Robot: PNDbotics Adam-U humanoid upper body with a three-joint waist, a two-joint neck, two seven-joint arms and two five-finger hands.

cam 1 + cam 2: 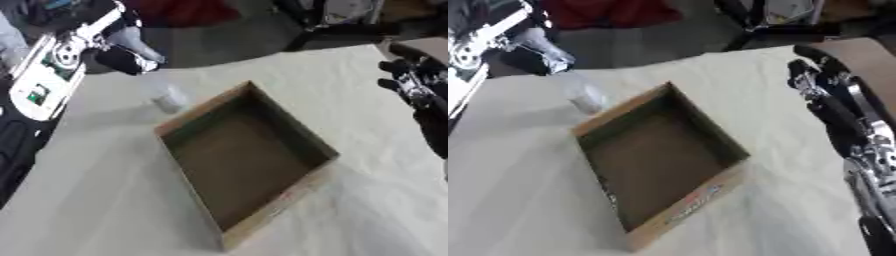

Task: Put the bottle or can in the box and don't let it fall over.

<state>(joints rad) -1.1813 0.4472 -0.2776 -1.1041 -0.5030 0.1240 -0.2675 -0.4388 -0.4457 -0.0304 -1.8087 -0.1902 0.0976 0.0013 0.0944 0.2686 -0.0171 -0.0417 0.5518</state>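
Box [249, 165] empty, open on the table [105, 210]. Bottle [150, 70], clear, held tilted beyond the box's far-left corner, left hand [118, 52] curled round its top. Right hand [829, 97] idle, fingers straight. Placing not yet done.
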